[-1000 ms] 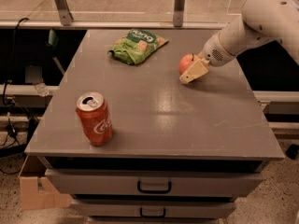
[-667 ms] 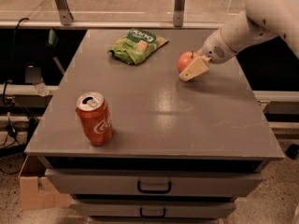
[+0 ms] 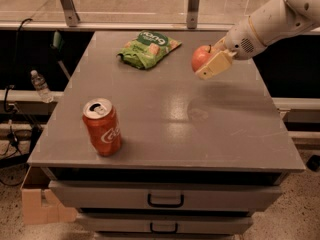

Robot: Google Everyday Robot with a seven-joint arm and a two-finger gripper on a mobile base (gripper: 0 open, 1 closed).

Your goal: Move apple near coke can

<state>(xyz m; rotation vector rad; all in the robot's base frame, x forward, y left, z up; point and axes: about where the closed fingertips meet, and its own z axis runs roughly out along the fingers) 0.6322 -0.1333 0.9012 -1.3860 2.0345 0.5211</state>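
Fingers: closed on the apple [image 3: 200, 58]. I see one tan pad [image 3: 216, 64] flat against its right flank; the opposite pad is hidden behind the fruit.
Gripper: the gripper [image 3: 207, 63] sits at about 1 o'clock over the tabletop [image 3: 165, 134], its tip aimed toward 8 o'clock.
Apple: clamped across its middle, stem end upward. The dim shadow on the tabletop lies apart from it, so I judge it is carried in the air, not resting.
Reason for hold: in my judgement, a side grip on the widest part stops a round fruit squirting out, and carrying it off the surface avoids dragging or rolling.
Arm: the white arm [image 3: 272, 21] enters from 2 o'clock, beyond the right rear corner.
Coke can: the coke can [image 3: 102, 126] stands upright at 8 o'clock, near the front left corner, well apart from the apple.
Snack bag: the green snack bag [image 3: 148, 49] lies flat at 11 o'clock near the rear edge. It is off the straight line from apple to can.
Step in hand: transport, as I read it. The grasp is made; the crossing and the set-down are not yet done.
Next move: I would travel toward 8 o'clock, then lower just beside the can without touching it.
Risk: an upright can may tip if nudged, and an apple released high may roll.
Surroundings: drawers [image 3: 165, 200] below the front edge; a water bottle [image 3: 40, 85] off at 9 o'clock; a cardboard box [image 3: 42, 206] on the floor at 7 o'clock.
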